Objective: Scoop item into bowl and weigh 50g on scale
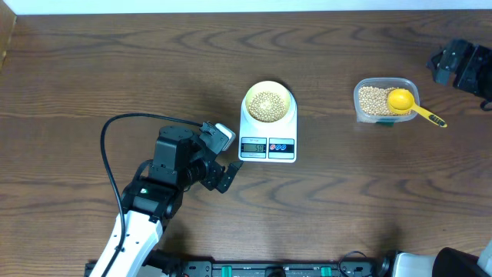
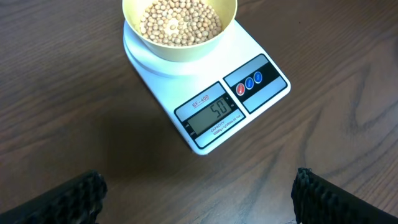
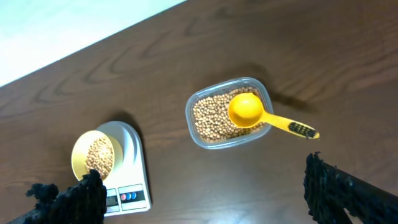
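The pale-yellow bowl (image 1: 268, 102) holds tan beans (image 1: 266, 103) and stands on the white scale (image 1: 268, 141). In the left wrist view the scale (image 2: 262, 62) shows 50 on its display (image 2: 212, 112) and the bowl (image 2: 179, 41) sits on its platform. My left gripper (image 1: 224, 156) is open and empty, left of the scale; its fingertips frame bare table (image 2: 199, 196). My right gripper (image 1: 452, 65) is open and empty at the far right, above the table (image 3: 202, 193). The right wrist view shows the bowl (image 3: 83, 151) and scale (image 3: 132, 168) at lower left.
A clear plastic tub (image 1: 374, 101) of beans stands right of the scale, with a bright yellow measuring spoon (image 1: 408, 104) resting in it, handle pointing right. The same tub (image 3: 214, 118) and spoon (image 3: 247, 111) show in the right wrist view. A black cable (image 1: 115, 127) loops at the left.
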Available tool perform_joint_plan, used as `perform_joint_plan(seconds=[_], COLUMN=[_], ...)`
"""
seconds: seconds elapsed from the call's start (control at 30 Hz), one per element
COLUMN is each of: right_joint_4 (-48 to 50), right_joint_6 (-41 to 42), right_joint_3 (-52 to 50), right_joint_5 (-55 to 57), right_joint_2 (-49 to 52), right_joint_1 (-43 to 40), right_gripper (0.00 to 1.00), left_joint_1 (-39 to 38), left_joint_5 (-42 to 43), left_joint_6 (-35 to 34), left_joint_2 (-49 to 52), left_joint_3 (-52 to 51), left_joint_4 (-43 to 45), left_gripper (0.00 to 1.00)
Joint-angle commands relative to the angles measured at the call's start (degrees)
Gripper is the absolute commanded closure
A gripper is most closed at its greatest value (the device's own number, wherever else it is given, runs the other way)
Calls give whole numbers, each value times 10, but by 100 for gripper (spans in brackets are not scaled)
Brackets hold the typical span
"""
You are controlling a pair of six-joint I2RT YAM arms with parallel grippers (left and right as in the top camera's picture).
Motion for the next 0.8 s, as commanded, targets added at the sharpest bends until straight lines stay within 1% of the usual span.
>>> perform_joint_plan(seconds=[0.0,0.13,0.23,0.3,0.4,0.47,0.53,0.6,0.77], right_joint_4=[3,10,14,37,84,110,135,166,296], right_joint_6=[-44,-92,-92,-93,-143,-202,-223,-223,-223], right_joint_3=[5,5,3,-8,-45,-80,-116,-154,-302], right_joint_5=[7,6,2,0,1,17,42,60,66], right_joint_2=[-5,-5,-5,0,1,-5,-20,-38,-129], right_joint_1=[2,2,2,5,24,57,87,104,112], right_gripper=[1,1,1,1,1,1,1,1,1], left_joint_1=[2,2,2,2,2,2,2,2,2], left_joint_5=[-3,-3,-3,-3,-3,-3,-3,-3,-3], left_joint_6=[8,8,8,8,8,8,8,8,8], left_joint_2=[1,1,1,1,1,1,1,1,1], left_joint_3=[2,2,2,2,2,2,2,2,2], left_joint_4=[0,0,0,0,0,0,0,0,0], left_gripper=[2,2,2,2,2,2,3,2,2])
